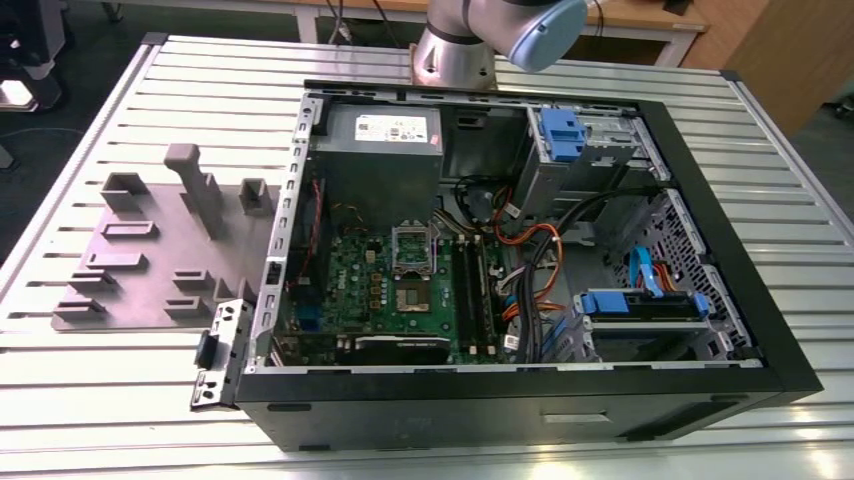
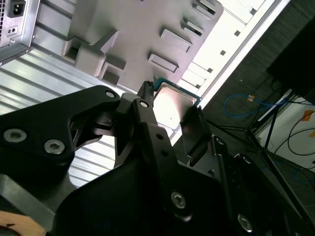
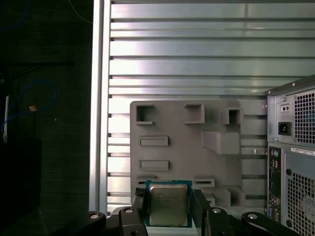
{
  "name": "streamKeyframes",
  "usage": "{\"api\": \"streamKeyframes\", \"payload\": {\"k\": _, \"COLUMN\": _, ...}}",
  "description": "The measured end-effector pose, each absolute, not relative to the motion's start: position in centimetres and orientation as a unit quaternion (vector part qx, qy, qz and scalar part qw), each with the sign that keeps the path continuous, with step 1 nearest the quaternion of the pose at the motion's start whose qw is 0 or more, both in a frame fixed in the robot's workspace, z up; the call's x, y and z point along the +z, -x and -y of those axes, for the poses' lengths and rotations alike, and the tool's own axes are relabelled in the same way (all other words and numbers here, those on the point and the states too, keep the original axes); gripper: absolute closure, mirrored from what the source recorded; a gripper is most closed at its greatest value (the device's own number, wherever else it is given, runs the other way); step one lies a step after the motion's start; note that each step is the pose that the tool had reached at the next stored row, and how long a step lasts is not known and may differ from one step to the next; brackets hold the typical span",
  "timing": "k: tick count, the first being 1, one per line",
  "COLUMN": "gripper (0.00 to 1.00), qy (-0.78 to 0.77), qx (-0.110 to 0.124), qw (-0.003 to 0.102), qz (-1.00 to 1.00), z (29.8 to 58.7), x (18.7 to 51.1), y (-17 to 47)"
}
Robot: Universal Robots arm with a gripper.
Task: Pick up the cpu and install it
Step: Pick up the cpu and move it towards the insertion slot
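Nothing printed can be read. A white label on the power supply, at the far end of the computer case, carries lines too small to make out. Faint markings cross the metal lid of the cpu, and a pale sticker strip sits on the case's rear panel; both are unreadable.

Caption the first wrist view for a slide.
Gripper holds the cpu over the grey fixture plate, computer case alongside.
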State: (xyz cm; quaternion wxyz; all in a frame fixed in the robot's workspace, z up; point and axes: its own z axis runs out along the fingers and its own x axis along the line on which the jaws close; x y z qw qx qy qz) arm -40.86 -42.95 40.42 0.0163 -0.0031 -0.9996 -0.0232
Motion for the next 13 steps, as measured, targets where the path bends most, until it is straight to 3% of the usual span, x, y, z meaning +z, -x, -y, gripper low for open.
{"api": "streamKeyframes", "payload": {"k": 13, "gripper": 0.53, "qy": 0.003, "qx": -0.023, "qw": 0.016, "qz": 1.0, "z": 42.95, "x": 40.42, "y": 40.21}}
